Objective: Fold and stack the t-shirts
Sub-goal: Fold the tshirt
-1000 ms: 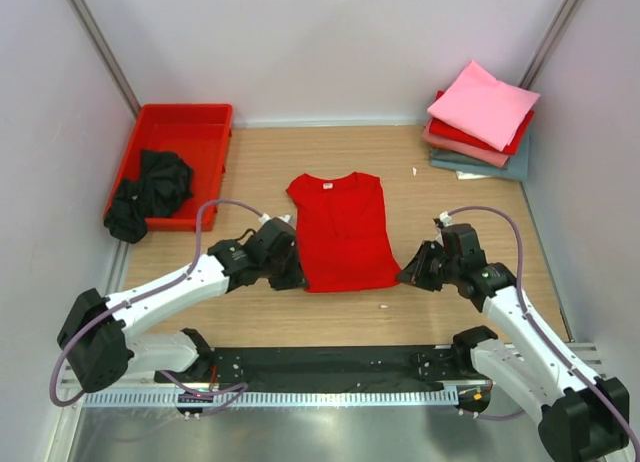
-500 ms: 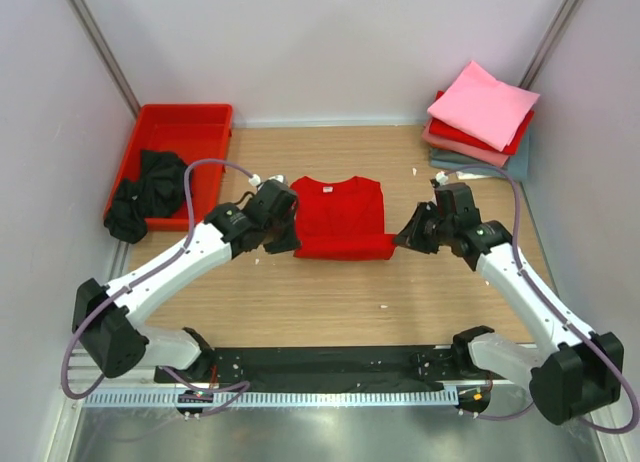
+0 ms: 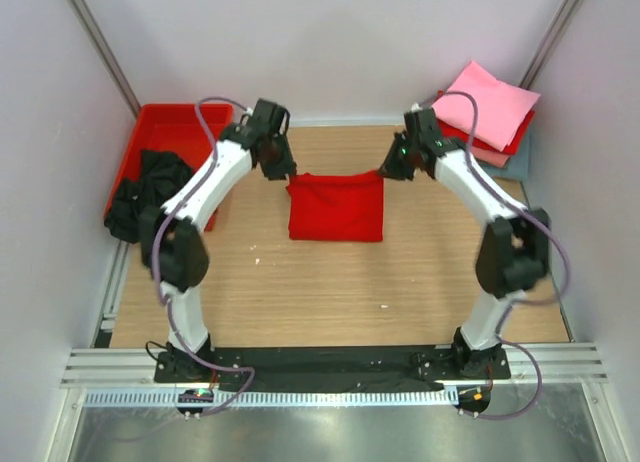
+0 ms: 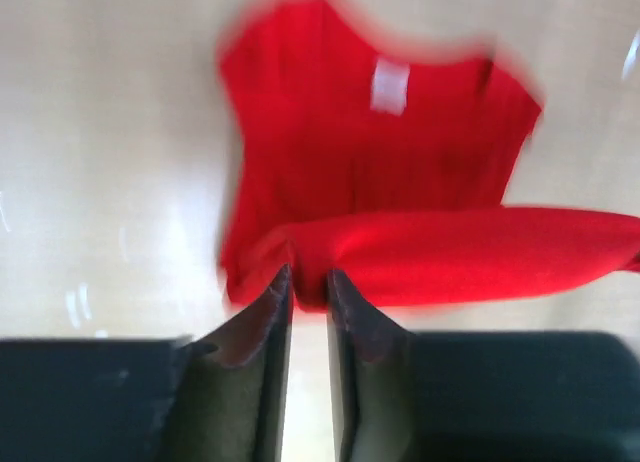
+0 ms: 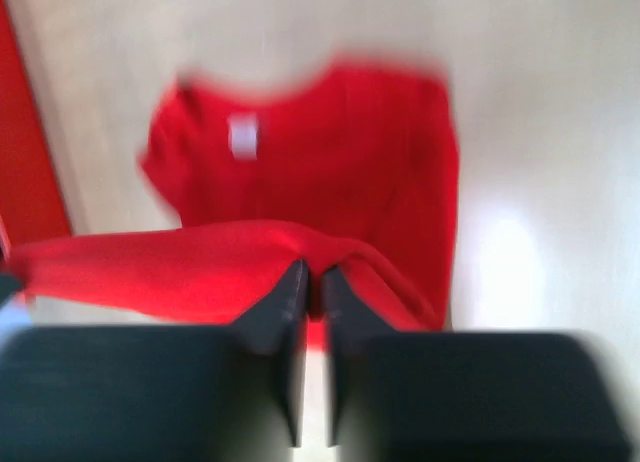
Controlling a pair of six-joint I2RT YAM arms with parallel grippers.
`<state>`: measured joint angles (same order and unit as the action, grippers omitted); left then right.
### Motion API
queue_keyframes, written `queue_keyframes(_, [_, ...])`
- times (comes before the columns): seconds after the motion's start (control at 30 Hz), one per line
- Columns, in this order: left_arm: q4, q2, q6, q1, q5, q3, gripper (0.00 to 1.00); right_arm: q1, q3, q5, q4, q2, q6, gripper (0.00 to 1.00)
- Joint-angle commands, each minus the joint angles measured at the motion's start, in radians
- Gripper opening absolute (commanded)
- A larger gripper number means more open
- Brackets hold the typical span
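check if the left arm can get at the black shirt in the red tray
Probably yes, once freed: the black t-shirt lies uncovered in the red tray, just beside that arm, but the left gripper is just letting go of the folded red t-shirt.

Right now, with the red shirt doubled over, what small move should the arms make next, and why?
Probably let go with both end effectors and lift clear. The red shirt lies folded with its hem at the collar end; the right end effector pinches one hem corner, and the left end effector sits at the other, fingers slightly apart.
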<state>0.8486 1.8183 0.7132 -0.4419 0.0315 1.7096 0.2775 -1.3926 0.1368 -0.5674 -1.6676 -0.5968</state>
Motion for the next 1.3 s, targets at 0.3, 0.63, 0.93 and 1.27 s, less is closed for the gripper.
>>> queue_keyframes(0.3, [-0.001,0.546,-0.043,0.215,-0.364,0.593,0.82,-0.023,-0.549,-0.213,-0.053,-0.356,0.002,1.00])
queue_keyframes(0.63, [0.081,0.168,-0.169,0.160,-0.248,0.239,0.82,-0.083,-0.008,0.035,0.236,-0.173,0.000,1.00])
queue_keyframes(0.93, [0.176,-0.181,-0.257,0.020,-0.001,-0.065,0.81,-0.124,-0.058,0.211,0.354,-0.372,0.071,0.96])
queue_keyframes(1.27, [0.112,-0.393,-0.325,-0.009,0.269,-0.333,0.83,-0.123,-0.011,0.236,0.466,-0.474,0.049,0.90])
